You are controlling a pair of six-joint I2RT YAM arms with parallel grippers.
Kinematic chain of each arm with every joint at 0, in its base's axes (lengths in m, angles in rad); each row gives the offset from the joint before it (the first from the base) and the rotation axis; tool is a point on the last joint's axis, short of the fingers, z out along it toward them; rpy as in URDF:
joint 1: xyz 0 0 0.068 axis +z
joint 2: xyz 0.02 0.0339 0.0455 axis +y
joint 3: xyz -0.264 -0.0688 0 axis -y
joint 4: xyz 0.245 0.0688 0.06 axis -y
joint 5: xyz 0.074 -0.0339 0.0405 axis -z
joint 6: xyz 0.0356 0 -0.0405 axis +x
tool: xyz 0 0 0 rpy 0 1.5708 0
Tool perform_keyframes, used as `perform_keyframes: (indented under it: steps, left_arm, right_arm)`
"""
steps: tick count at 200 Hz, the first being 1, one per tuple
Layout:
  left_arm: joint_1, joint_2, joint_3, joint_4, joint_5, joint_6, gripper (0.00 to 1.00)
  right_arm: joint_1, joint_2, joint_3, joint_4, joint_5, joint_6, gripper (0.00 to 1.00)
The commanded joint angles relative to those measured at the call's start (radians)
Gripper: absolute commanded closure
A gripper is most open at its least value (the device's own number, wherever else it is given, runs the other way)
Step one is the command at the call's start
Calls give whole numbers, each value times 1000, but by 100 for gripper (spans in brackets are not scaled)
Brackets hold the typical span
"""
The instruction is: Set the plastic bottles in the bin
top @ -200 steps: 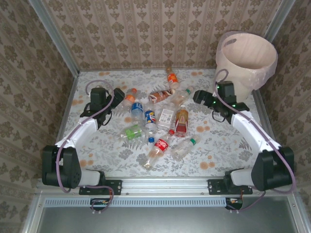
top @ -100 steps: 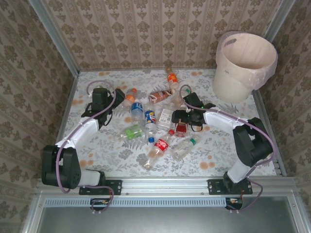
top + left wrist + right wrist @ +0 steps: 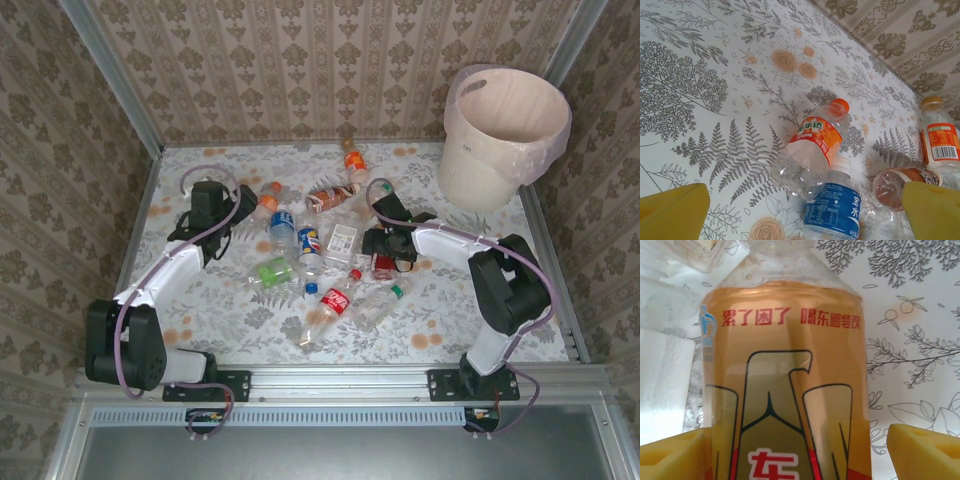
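Observation:
Several plastic bottles lie scattered mid-table. The cream bin with its clear liner stands at the back right. My right gripper is low over an amber-labelled bottle. Its yellow fingers are open astride the bottle's body; the left one is against it and a gap shows on the right. My left gripper is wide open just short of an orange-labelled bottle and a blue-labelled bottle, touching neither.
A brown bottle and another orange-labelled one lie right of the left gripper. A green bottle, a red-labelled one and a clear one lie nearer the front. Patterned walls close in the table.
The right arm swung from beside the bin to the bottle pile and came down over the amber bottle, its jaws narrowing. The left arm barely moved.

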Motion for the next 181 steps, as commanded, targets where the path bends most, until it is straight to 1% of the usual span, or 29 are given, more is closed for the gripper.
perform_keyframes:
  steps: [1,38,64,92,145,181]
  left_arm:
    - [-8,-5,59,-36,-17,36,0]
    - [-20,8,67,-42,-19,31,0]
    - [-23,18,76,-50,-17,26,0]
    - [-25,26,84,-58,-18,24,0]
    - [-25,37,85,-56,-22,7,0]
    - [-25,40,86,-64,-32,-5,0]
  right_arm:
    - [-1,25,27,-20,70,21,13]
    - [-4,55,42,-14,85,-5,12]
    - [-8,48,36,-10,98,-24,18]
    - [-9,20,15,5,101,-53,27]
    - [-12,-64,-47,78,134,-74,33]
    - [-12,-153,-100,152,145,-101,37]
